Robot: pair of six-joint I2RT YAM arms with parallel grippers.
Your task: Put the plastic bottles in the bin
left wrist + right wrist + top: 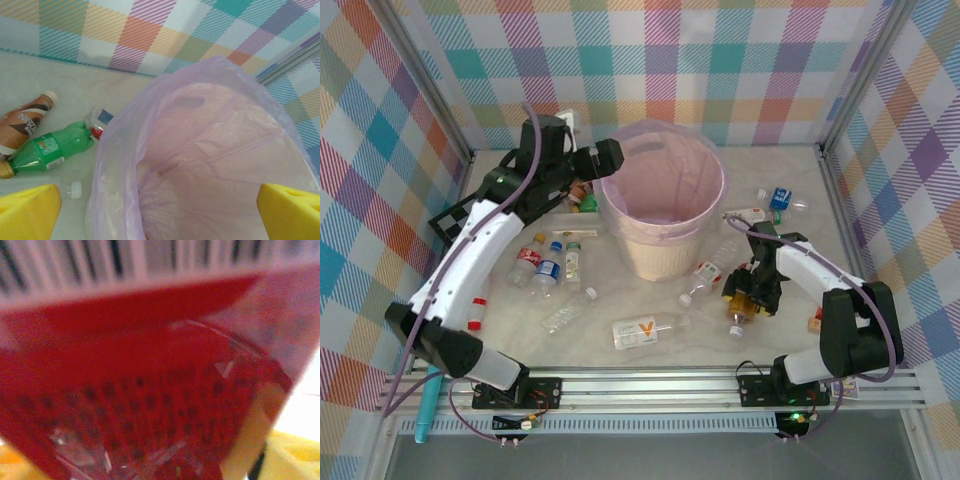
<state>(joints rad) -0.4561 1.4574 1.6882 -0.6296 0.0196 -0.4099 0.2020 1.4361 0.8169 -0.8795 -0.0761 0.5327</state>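
Observation:
The bin (pixel 655 255) is a cream bucket with a pink bag liner (pixel 210 150), standing mid-table. My left gripper (pixel 610 158) hangs over its left rim, open and empty, with its yellow fingertips (pixel 30 210) wide apart above the liner. Plastic bottles lie all around: a green one (pixel 47 150) and a brown one (pixel 25 122) left of the bin, several (pixel 550 268) further forward, and one with an orange label (pixel 645 330) in front. My right gripper (pixel 745 295) is down over a bottle (pixel 150 390) whose red label sits between its fingers; whether they are closed on it is unclear.
More bottles lie right of the bin (pixel 775 198) and against its front (pixel 705 275). A clear bottle with a white cap (pixel 75 189) lies by the bin's left side. A teal stick (pixel 425 405) rests off the front left corner. Checked walls enclose the table.

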